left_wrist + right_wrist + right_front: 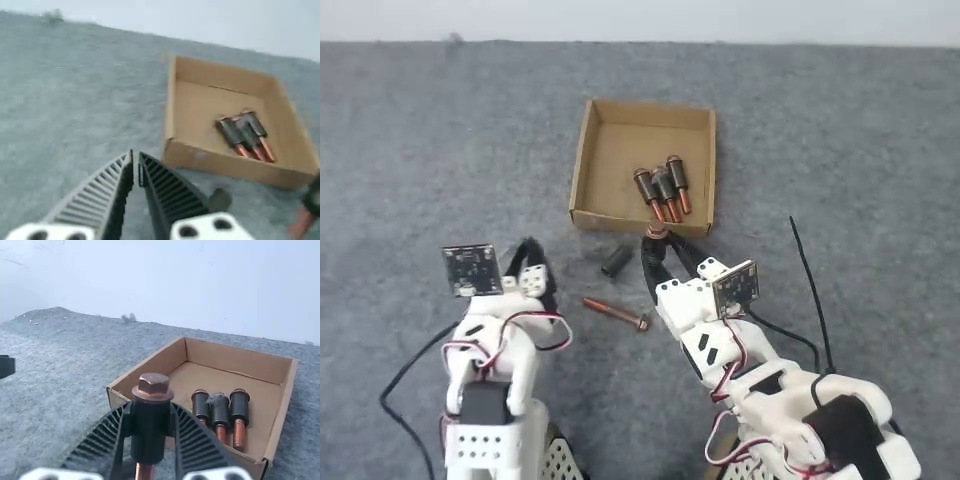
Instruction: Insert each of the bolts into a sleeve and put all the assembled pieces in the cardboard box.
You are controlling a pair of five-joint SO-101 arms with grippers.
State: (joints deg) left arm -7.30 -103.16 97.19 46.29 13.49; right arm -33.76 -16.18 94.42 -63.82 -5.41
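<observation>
Right jaws, closest to the right wrist camera, are clamped on one assembled piece: a copper bolt standing upright in a black sleeve, hex head on top. The high view places this assembled piece just outside the near wall of the single cardboard box, between the box and the right arm.

Inside the box lie three finished pieces, side by side and touching, with heads toward the far wall and copper shanks toward the near wall. The right wrist view shows the finished pieces lengthwise. The left wrist view shows the finished pieces at a slant across the box floor.

Two loose parts rest on the grey desk between the arms. One loose sleeve lies near the box's near wall, and one loose bolt lies apart from it, nearer the arms. The left wrist view catches the loose sleeve partly behind the left jaws, which are closed to a thin slit and grip nothing.
</observation>
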